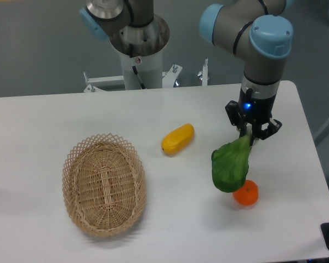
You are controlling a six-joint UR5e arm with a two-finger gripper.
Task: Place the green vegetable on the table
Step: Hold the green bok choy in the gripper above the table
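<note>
At right of centre the pincer (252, 133) was clamped on the pale stalk of the green vegetable (231, 166), whose dark leaf hung down over the white surface (38, 120), overlapping a small orange fruit (247, 193) at lower right.

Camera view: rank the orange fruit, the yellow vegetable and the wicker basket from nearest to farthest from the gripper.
From the gripper, which holds the green vegetable by its stalk:
1. Orange fruit, just below the gripper in the picture, behind the hanging leaf's lower edge.
2. Yellow vegetable, off to the picture's left, mid-table.
3. Wicker basket, farthest, on the picture's left side of the table.
</note>
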